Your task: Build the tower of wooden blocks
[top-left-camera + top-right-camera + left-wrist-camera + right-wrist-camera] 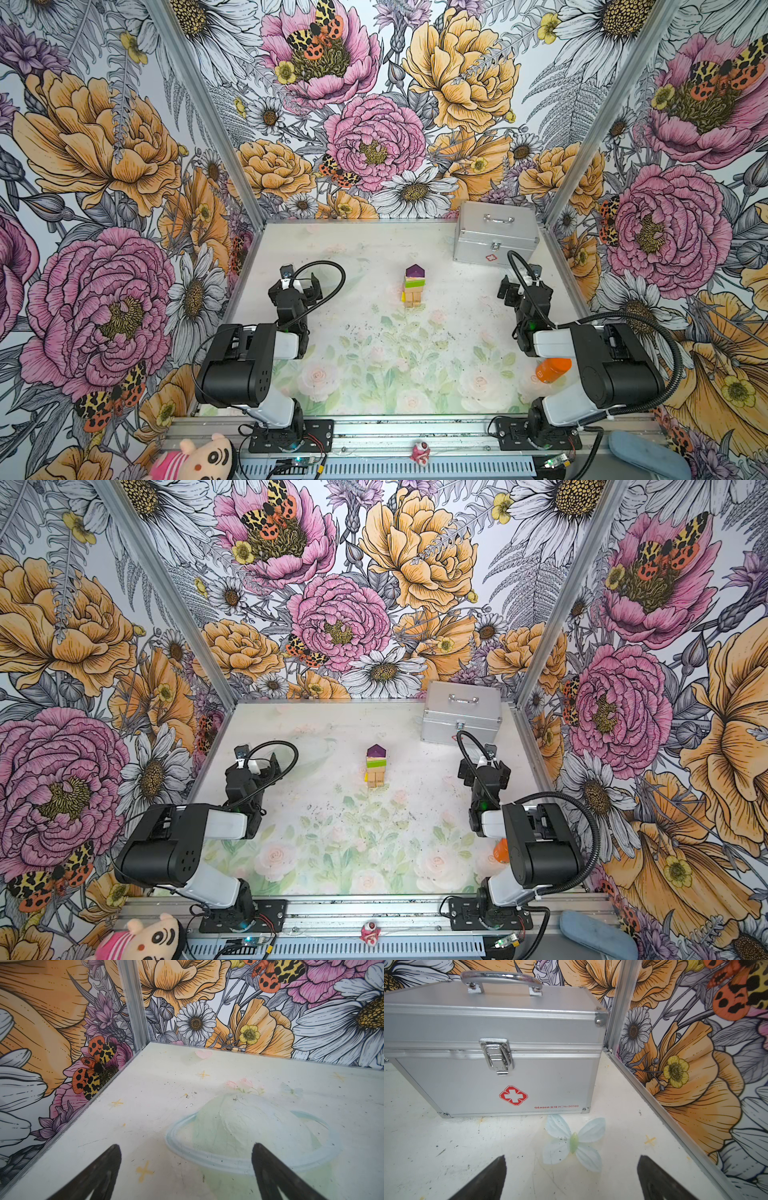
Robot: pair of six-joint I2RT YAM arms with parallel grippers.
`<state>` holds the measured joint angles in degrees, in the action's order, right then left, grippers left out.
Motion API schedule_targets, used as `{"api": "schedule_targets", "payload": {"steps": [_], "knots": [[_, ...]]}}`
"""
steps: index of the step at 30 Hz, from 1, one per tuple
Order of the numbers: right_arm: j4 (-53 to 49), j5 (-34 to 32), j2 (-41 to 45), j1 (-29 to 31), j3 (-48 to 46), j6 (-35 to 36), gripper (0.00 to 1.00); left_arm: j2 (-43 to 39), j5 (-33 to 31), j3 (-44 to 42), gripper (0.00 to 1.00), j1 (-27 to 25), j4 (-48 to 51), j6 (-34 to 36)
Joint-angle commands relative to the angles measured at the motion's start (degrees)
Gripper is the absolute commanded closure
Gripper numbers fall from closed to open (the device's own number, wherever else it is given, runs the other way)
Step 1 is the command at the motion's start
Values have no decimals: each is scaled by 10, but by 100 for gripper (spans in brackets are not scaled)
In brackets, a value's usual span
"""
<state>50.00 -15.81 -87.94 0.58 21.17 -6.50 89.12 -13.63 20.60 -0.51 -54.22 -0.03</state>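
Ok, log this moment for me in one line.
tower: standing, purple block on top | left gripper: open, empty | right gripper: open, empty, facing silver case

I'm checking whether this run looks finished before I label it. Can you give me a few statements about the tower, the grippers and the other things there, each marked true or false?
1. A purple house-shaped block tops the tower. True.
2. The left gripper is shut on a block. False: its jaws stand open with nothing between them.
3. The silver first-aid case is closed, with its latch down. True.
4. The right gripper touches the tower. False: it is open, well off to the side, and faces the case.
5. The orange bottle stands on top of the case. False: it is beside the right arm, far from the case.
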Motion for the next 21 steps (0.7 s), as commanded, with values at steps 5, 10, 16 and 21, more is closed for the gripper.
{"api": "schedule_targets", "payload": {"steps": [5, 10, 16, 21], "knots": [[19, -8, -1, 3, 2, 3, 0, -2, 12, 7, 1, -2, -5, -1], [19, -8, -2, 4, 2, 3, 0, -2, 12, 7, 1, -3, -5, -1], [11, -7, -3, 4, 7, 3, 0, -2, 12, 7, 1, -3, -5, -1], [13, -7, -2, 4, 4, 3, 0, -2, 12, 7, 1, -3, -6, -1]]}}
